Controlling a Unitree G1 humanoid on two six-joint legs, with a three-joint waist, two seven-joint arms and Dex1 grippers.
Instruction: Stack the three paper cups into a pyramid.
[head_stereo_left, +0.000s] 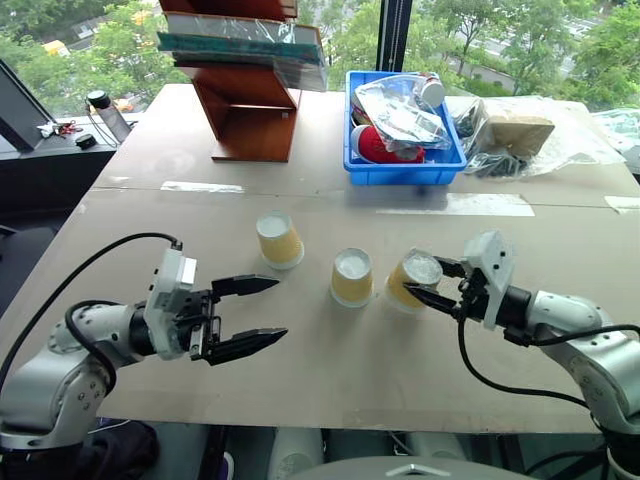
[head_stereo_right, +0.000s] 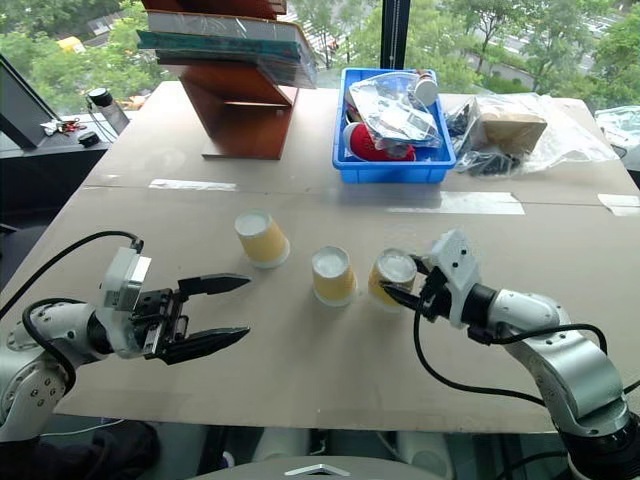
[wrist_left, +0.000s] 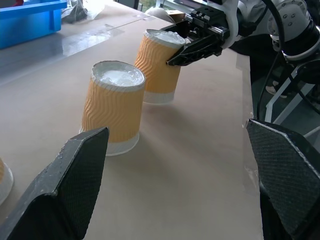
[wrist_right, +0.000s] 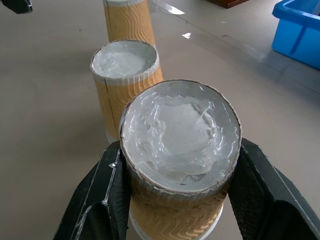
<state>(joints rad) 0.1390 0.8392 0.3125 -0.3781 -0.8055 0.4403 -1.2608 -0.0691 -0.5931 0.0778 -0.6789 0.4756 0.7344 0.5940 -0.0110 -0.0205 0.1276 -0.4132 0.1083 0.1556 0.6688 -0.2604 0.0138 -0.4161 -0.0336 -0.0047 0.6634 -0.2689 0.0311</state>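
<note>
Three ribbed mustard-yellow paper cups stand upside down in a row mid-frame on the tan counter (head_stereo_left: 300, 330): left (head_stereo_left: 279, 240), middle (head_stereo_left: 352, 277), right (head_stereo_left: 414, 280). Right gripper (head_stereo_left: 432, 282) jaws clamp the tilted right cup; left gripper (head_stereo_left: 248, 315) jaws gape wide. Upper right, a blue plastic bin (head_stereo_left: 400, 172) holds crinkled clear bags.

Bright daylight from windows (head_stereo_left: 520, 40) behind; soft shadows (glare on table (head_stereo_left: 300, 170)).

Two head cameras look down and forward over the tabletop (head_stereo_left: 330, 370) from a little way off. Each wrist camera sits low and close, looking along its own jaws. All share the three paper cups (head_stereo_left: 351, 277).
</note>
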